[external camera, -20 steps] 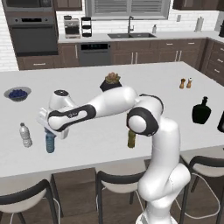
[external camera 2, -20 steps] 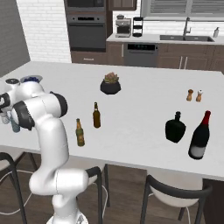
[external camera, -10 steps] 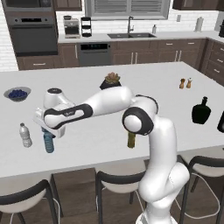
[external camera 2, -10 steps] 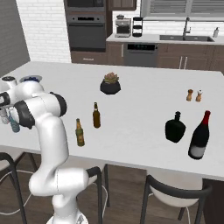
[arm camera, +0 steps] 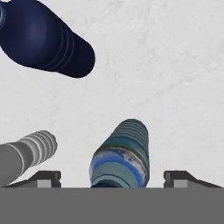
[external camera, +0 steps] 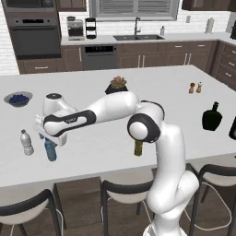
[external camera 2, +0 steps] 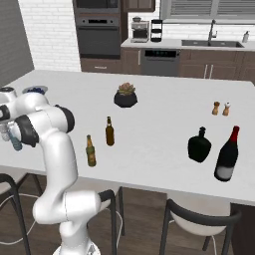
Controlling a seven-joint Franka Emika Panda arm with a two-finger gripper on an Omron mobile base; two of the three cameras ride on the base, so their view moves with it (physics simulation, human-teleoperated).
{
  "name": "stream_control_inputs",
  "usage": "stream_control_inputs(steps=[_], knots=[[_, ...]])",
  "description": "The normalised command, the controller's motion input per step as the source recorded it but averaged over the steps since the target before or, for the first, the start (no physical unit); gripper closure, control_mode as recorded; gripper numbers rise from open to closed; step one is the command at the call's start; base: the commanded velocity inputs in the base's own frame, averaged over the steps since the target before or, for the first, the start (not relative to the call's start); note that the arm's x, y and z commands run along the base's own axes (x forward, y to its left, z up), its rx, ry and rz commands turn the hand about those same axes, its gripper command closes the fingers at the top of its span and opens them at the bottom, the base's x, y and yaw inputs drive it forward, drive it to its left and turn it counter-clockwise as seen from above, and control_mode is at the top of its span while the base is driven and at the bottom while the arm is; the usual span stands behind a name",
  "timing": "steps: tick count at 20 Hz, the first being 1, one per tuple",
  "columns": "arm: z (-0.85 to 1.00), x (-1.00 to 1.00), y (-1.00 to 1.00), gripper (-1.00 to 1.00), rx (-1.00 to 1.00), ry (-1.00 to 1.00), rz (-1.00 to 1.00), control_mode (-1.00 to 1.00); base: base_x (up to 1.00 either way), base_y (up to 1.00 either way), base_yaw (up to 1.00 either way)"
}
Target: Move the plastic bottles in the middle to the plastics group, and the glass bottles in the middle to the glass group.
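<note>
Teal plastic bottle (arm camera: 121, 154) stands between the opened claw (arm camera: 113, 177) tips; lifting crookedly could topple it into the clear bottle (arm camera: 27, 153) beside.

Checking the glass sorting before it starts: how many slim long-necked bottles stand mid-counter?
2: the amber-brown bottle stands mid-counter; the olive-green bottle stands nearer the stools, partly hidden by the arm in the left base view.

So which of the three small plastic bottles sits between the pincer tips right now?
The translucent teal-blue plastic bottle, standing between the open pincer tips; the navy one and clear whitish one sit off to the side.
</note>
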Motion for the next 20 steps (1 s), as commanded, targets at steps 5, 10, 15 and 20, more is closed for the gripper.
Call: stream_control_inputs(steps=[5,10,15,20], knots=[[-0.04,-0.21,-0.09,-1.0,0.0,0.0,0.0,-1.0,0.0,0.0,0.0],[0.04,-0.01,-0.12,-1.0,0.0,0.0,0.0,-1.0,0.0,0.0,0.0],[0.11,0.0,-0.17,-1.0,0.0,0.0,0.0,-1.0,0.0,0.0,0.0],[0.29,-0.08,-0.21,-1.0,0.0,0.0,0.0,-1.0,0.0,0.0,0.0]])
